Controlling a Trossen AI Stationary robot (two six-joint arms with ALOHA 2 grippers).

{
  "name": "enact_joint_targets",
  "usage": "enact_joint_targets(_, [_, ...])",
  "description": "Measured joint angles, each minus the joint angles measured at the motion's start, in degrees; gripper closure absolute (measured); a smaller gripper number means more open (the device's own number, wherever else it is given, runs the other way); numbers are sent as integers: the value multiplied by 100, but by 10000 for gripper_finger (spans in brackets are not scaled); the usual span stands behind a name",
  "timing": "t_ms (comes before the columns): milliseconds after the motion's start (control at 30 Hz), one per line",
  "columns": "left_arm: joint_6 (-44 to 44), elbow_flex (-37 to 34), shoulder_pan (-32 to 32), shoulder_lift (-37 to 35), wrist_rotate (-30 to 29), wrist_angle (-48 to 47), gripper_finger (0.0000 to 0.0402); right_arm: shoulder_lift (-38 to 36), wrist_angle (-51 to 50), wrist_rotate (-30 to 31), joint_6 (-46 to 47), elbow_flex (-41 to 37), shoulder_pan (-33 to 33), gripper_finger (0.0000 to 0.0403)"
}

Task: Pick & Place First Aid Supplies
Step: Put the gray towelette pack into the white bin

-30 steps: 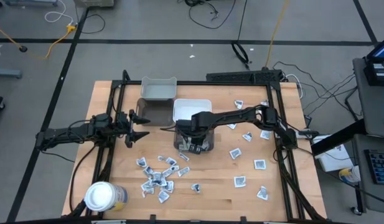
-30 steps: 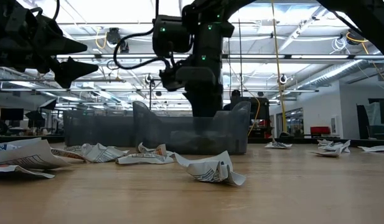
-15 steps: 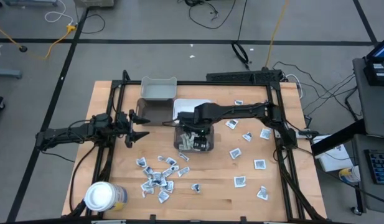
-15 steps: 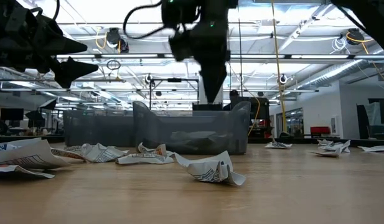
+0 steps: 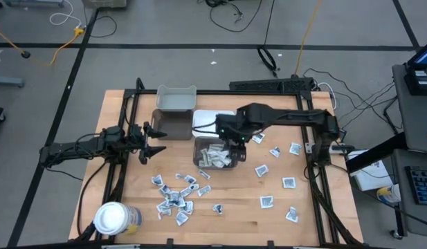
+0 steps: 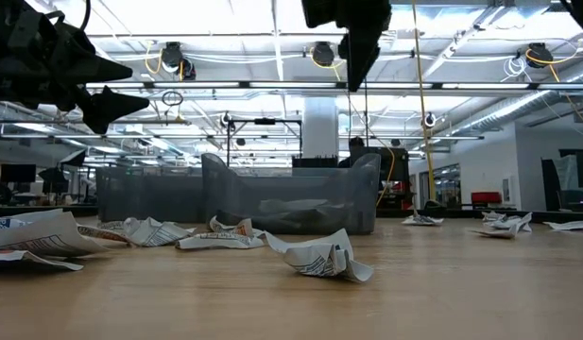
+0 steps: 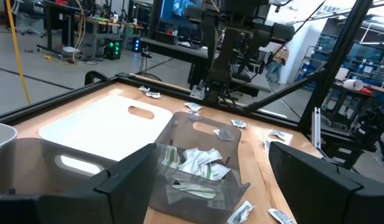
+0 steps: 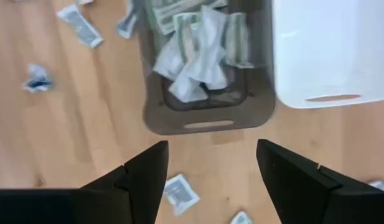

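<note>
Several first aid supplies, small white printed packets, lie heaped in a grey see-through bin (image 5: 214, 153) (image 8: 198, 50) (image 7: 195, 165). More packets are strewn on the wooden table near its front (image 5: 175, 197) and to the right (image 5: 268, 169). My right gripper (image 5: 232, 142) (image 8: 211, 146) (image 6: 352, 57) hangs high over the bin's right end, pointing steeply down, open, with nothing between its fingers. My left gripper (image 5: 155, 142) (image 6: 116, 85) (image 7: 216, 186) waits at the table's left, level, open and empty.
A white bin (image 5: 212, 121) stands just behind the grey one, a second grey bin (image 5: 170, 124) to its left and a pale bin (image 5: 176, 99) at the far edge. A white-lidded jar (image 5: 113, 218) sits at the near left corner.
My right gripper has risen out of the grey bin, from down between its walls to well above its rim, drifting a little toward the table's right edge. The packets have stayed lying in the bin.
</note>
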Motion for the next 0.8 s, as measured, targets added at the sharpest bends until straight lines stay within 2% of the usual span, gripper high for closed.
enact_joint_targets(267, [0,0,2,0,1,2,91,-554,332,46,1276,-903,823,165])
enact_joint_targets(567, [-1,2,2,0,0,4,91,-1407,617,54,2682,-2256,2032,165])
enact_joint_targets(800, [0,1,0,0,0,4,91,-1977,690,55,3398,-2999,2863,165])
